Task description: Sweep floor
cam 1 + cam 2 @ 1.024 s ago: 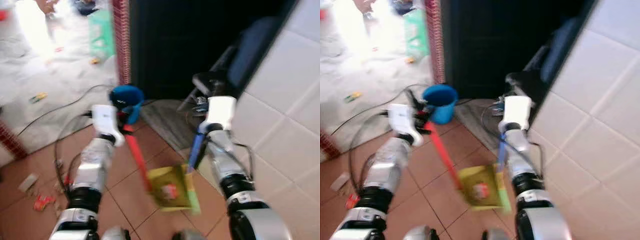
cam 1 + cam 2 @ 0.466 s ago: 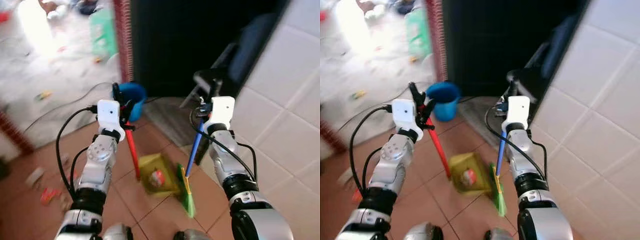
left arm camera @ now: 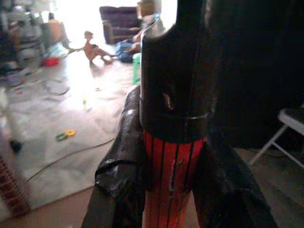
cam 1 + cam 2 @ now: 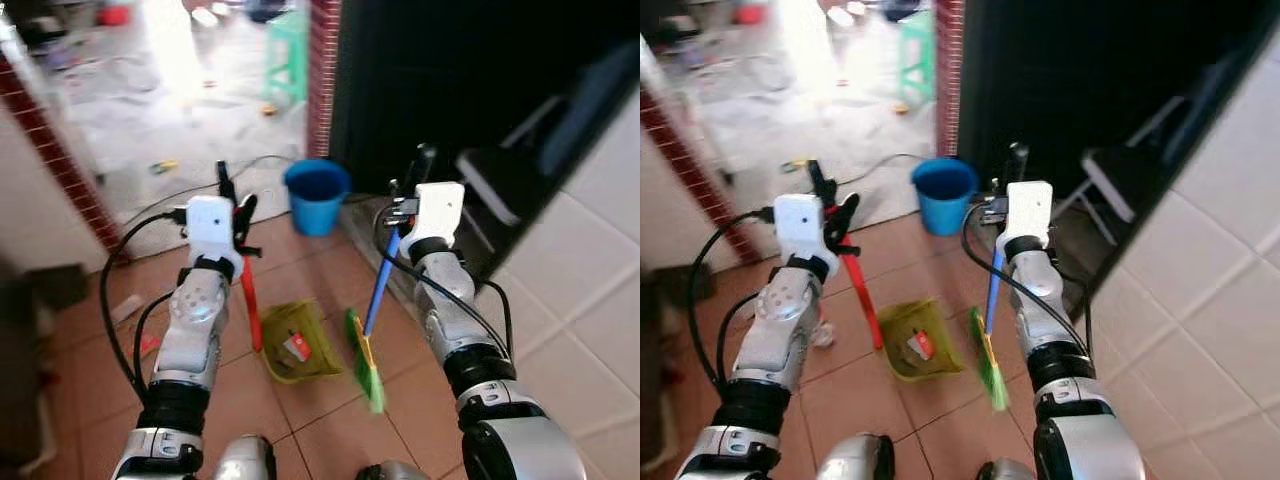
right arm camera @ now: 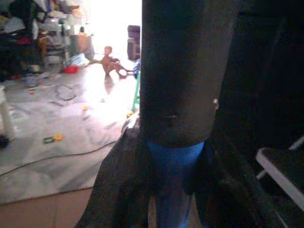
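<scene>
The left claw (image 4: pixel 232 205) is seen pinched around the top of a red handle (image 4: pixel 248 305), whose black cap (image 3: pixel 175 90) is gripped between the two fingers (image 3: pixel 121 166). This handle runs down to a yellow-green dustpan (image 4: pixel 297 343) resting on the tiled floor (image 4: pixel 330 420), with a small red-and-white scrap (image 4: pixel 295 347) lying inside it. The right claw (image 4: pixel 407 190) is closed around the top of a blue handle (image 4: pixel 378 283), which leads down to a green broom head (image 4: pixel 364 360) set just beside the dustpan, on its right. A blue bucket (image 4: pixel 316 196) stands on the floor beyond both tools, near a dark doorway. Bits of litter (image 4: pixel 146 343) are scattered on the tiles to the left.
</scene>
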Controlling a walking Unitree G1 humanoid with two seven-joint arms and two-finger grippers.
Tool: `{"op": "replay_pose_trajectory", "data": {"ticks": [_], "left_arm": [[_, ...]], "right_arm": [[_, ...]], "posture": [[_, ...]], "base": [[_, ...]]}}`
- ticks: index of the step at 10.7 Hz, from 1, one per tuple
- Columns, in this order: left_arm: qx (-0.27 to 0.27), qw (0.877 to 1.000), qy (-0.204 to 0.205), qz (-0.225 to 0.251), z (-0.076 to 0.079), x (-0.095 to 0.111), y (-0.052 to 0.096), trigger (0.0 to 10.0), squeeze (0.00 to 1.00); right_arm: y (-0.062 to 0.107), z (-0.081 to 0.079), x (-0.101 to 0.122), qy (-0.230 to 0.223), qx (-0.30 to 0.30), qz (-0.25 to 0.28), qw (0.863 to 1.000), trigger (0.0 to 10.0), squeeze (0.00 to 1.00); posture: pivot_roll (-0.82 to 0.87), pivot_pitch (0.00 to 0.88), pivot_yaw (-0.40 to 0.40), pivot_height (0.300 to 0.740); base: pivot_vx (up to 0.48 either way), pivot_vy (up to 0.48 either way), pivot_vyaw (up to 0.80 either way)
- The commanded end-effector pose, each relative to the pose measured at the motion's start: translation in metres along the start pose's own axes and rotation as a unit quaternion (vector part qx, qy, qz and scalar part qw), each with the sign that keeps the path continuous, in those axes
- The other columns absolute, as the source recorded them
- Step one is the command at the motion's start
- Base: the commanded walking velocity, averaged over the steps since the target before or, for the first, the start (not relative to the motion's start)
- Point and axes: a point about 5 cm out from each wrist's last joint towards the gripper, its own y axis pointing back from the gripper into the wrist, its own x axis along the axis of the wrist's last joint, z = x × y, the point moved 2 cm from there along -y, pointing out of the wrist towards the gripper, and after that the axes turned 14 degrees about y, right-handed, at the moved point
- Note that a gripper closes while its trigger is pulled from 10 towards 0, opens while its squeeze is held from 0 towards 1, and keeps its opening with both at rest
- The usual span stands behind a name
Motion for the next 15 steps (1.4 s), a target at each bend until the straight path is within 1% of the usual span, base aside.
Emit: {"op": "replay_pose_trajectory", "data": {"ticks": [1, 2, 3, 4, 5, 7, 8, 10, 11, 12, 14, 15], "left_arm": [[-0.003, 0.999, 0.016, 0.028, 0.005, 0.013, -0.004, 10.0, 0.0], [0.001, 0.998, 0.051, 0.032, 0.003, 0.019, -0.009, 10.0, 0.0], [0.006, 0.999, 0.043, 0.029, -0.001, 0.018, -0.01, 10.0, 0.0], [0.018, 0.998, 0.05, 0.018, -0.007, 0.011, -0.01, 10.0, 0.0], [0.015, 0.999, 0.049, 0.006, -0.006, 0.004, -0.009, 10.0, 0.0], [0.02, 0.999, 0.041, -0.021, -0.006, -0.013, -0.008, 10.0, 0.0], [0.015, 0.999, 0.042, -0.024, -0.003, -0.016, -0.01, 10.0, 0.0], [0.014, 0.999, 0.043, -0.025, -0.001, -0.017, -0.013, 10.0, 0.0], [0.016, 0.999, 0.044, -0.023, -0.001, -0.017, -0.014, 10.0, 0.0], [0.018, 0.999, 0.045, -0.022, -0.002, -0.017, -0.015, 10.0, 0.0], [0.023, 0.998, 0.049, -0.02, -0.002, -0.018, -0.016, 10.0, 0.0], [0.025, 0.998, 0.05, -0.02, -0.003, -0.019, -0.016, 10.0, 0.0]], "right_arm": [[0.002, 0.011, 0.003, 0.009, -0.014, 0.008, 1.0, 10.0, 0.0], [0.01, 0.02, -0.01, 0.02, -0.022, -0.013, 0.999, 10.0, 0.0], [0.011, 0.025, -0.011, 0.016, -0.03, -0.014, 0.999, 10.0, 0.0], [0.009, 0.028, -0.003, -0.003, -0.028, 0.001, 1.0, 10.0, 0.0], [0.004, 0.028, 0.013, -0.035, -0.014, 0.027, 0.999, 10.0, 0.0], [-0.006, 0.027, 0.04, -0.043, 0.014, 0.068, 0.997, 10.0, 0.0], [-0.009, 0.023, 0.049, -0.033, 0.039, 0.077, 0.996, 10.0, 0.0], [-0.01, 0.016, 0.05, -0.076, 0.077, 0.064, 0.992, 10.0, 0.0], [-0.011, 0.013, 0.053, -0.111, 0.091, 0.061, 0.988, 10.0, 0.0], [-0.011, 0.014, 0.054, -0.124, 0.091, 0.057, 0.986, 10.0, 0.0], [-0.013, 0.017, 0.055, -0.167, 0.083, 0.042, 0.982, 10.0, 0.0], [-0.016, 0.022, 0.057, -0.198, 0.065, 0.036, 0.977, 10.0, 0.0]], "posture": [[-0.01, 0.0, -0.02, 0.74], [-0.01, 0.0, -0.023, 0.74], [-0.01, 0.0, -0.021, 0.74], [-0.03, 0.0, -0.015, 0.74], [-0.03, 0.0, -0.01, 0.74], [-0.04, 0.0, -0.007, 0.74], [-0.05, 0.0, -0.011, 0.74], [-0.05, 0.0, -0.018, 0.74], [-0.05, 0.0, -0.019, 0.74], [-0.05, 0.0, -0.02, 0.74], [-0.06, 0.0, -0.022, 0.74], [-0.06, 0.0, -0.022, 0.74]], "base": [[0.0, 0.0, 0.0], [0.0, 0.0, 0.0], [0.0, 0.0, 0.0], [0.0, 0.0, 0.0], [0.0, 0.0, 0.0], [0.0, 0.0, 0.0], [0.0, 0.0, 0.0], [0.0, 0.0, 0.0], [0.0, 0.0, 0.0], [0.0, 0.0, 0.0], [0.0, 0.0, 0.0], [0.0, 0.0, 0.0]]}}
